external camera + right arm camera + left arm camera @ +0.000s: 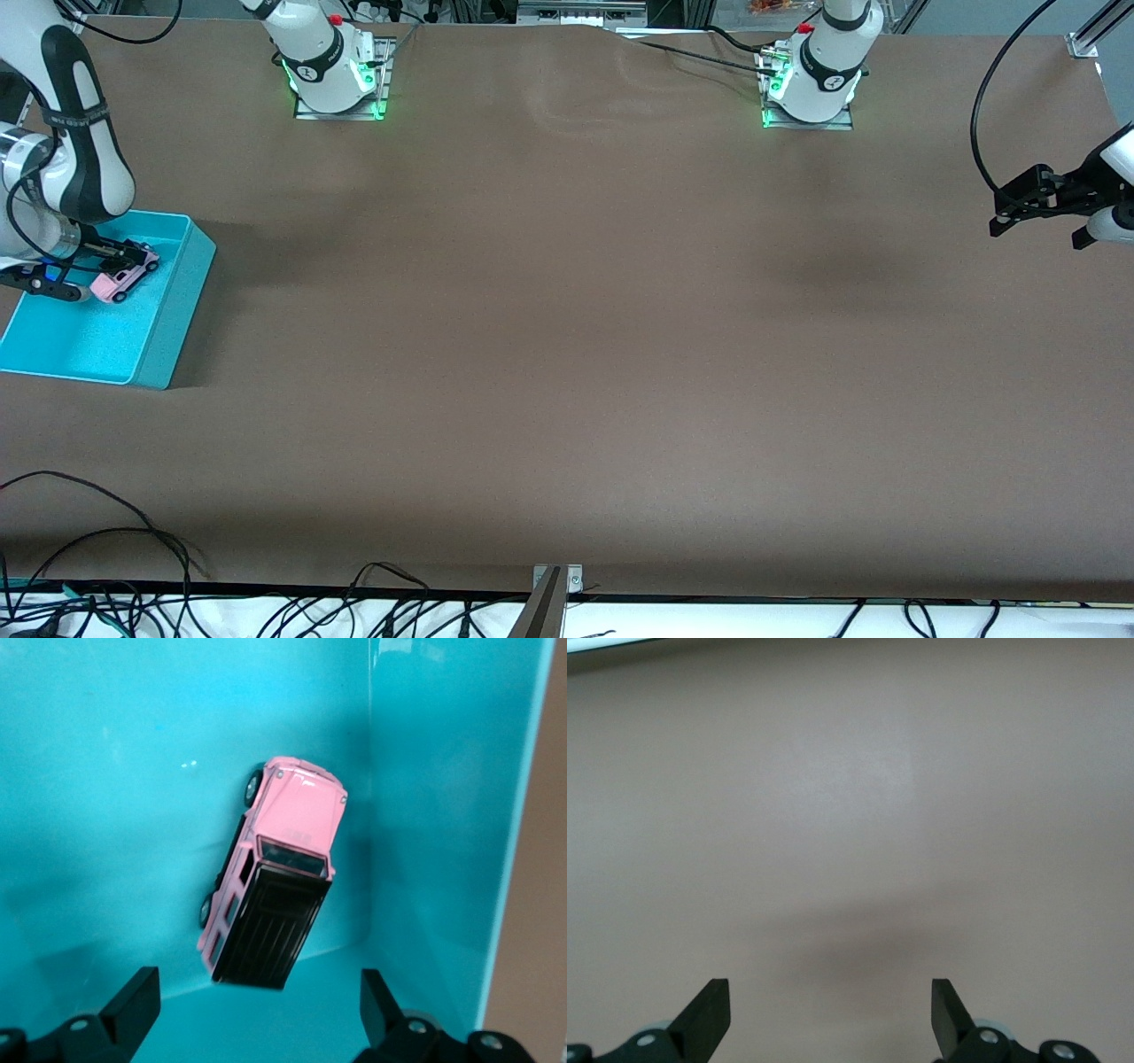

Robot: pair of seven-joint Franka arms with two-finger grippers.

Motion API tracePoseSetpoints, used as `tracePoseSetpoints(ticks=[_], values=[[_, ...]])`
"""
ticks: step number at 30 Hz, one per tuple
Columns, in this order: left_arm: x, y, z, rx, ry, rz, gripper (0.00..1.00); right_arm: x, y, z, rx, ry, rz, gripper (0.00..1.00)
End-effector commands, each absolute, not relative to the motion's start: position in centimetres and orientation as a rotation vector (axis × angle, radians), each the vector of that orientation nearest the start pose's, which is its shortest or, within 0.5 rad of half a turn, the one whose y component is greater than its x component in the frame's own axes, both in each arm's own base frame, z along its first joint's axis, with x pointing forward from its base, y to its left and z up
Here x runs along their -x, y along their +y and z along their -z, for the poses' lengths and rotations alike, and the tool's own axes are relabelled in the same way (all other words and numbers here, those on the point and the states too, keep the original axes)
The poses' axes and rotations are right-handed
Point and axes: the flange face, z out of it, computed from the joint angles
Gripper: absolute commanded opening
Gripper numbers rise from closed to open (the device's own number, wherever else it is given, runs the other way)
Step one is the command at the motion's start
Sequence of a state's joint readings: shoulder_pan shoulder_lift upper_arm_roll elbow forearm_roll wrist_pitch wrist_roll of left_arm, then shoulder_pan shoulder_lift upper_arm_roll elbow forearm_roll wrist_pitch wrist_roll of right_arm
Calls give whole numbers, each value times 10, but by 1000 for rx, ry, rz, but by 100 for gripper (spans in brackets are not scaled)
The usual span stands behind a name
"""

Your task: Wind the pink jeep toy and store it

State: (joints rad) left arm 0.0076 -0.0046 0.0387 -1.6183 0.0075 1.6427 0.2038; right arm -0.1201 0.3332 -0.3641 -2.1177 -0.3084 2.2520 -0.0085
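Observation:
The pink jeep toy (124,276) has a light pink body and a black roof. It lies inside the teal bin (80,341) at the right arm's end of the table. In the right wrist view the pink jeep toy (275,877) rests on the bin floor (106,744) close to a wall corner. My right gripper (108,266) (257,992) hangs low over the bin, open, with its fingers wide apart and clear of the toy. My left gripper (1036,226) (831,1005) waits open over bare table at the left arm's end, holding nothing.
The brown table (567,354) spreads between the two arm bases (335,62) (819,75). Loose black cables (133,540) lie along the edge nearest the front camera, beside a small metal bracket (556,580).

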Motion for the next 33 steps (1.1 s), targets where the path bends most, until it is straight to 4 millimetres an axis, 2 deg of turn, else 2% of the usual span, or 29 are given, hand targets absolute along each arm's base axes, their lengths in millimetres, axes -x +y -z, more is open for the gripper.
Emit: tracePoseSetpoints(ticks=[1,5,8,11,14,18,21,25,27,29,33], values=[[-562,28,-617,3131,233,38,100,-492,-239,-305,3368,369,-435,100],[-562,28,-617,3131,233,38,100,-499,-215,-327,3371,321,-408,100],[-562,28,-617,3131,233,38,100,-502,-199,-348,3374,355,-379,100],[-562,28,-617,3131,233,38,100,-506,-189,-372,3368,372,-424,100],[-562,27,-617,3131,236,38,100,-514,-173,-407,3368,363,-501,100],[-562,27,-617,3131,236,38,100,-529,-153,-464,3339,390,-520,100],[-562,27,-617,3131,236,38,100,-539,-137,-509,3231,440,-414,100],[-562,27,-617,3131,236,38,100,-551,-125,-555,3119,454,-257,100],[-562,27,-617,3131,236,38,100,-551,-120,-567,3096,479,-233,100],[-562,27,-617,3131,236,38,100,-549,-113,-570,3077,505,-250,100],[-562,27,-617,3131,236,38,100,-545,-86,-578,3063,456,-278,100]])
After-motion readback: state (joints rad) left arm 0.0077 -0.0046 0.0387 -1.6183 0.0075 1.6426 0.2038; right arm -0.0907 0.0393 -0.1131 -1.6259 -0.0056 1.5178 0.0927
